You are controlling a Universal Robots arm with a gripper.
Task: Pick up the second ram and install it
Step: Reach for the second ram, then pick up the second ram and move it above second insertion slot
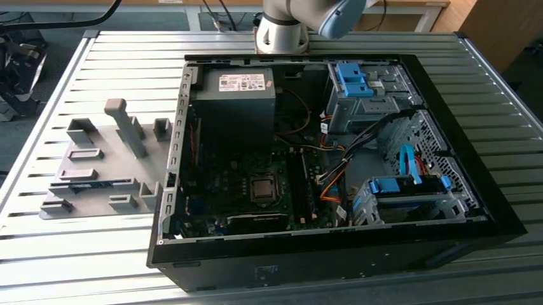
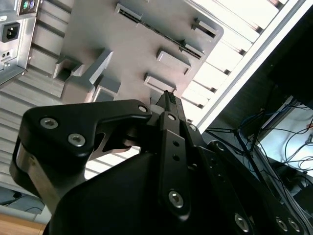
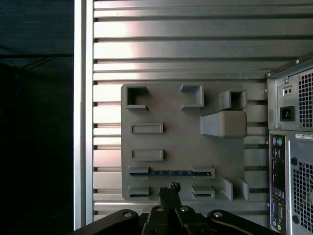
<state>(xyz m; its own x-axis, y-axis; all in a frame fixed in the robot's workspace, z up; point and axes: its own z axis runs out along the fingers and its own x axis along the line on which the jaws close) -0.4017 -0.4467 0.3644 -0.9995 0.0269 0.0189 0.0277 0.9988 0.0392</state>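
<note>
Fingers (image 3: 164, 196) are sitting together, gripping nothing, while the gripper (image 3: 169, 186) is hanging over the grey holder tray (image 3: 146, 105). The second ram (image 3: 171, 173) is lying ungrasped in its tray slot. Judged stage: approach. Pickup is calling for parted fingers straddling the stick's thin edge.

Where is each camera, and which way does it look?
Exterior view: above the table, looking down at the computer case and grey holder plate; arm base shows.
First wrist view: at the wrist, facing straight onto the plate; gripper shows.
Second wrist view: at the wrist, slanting past the gripper toward the plate.
All share the plate.
</note>
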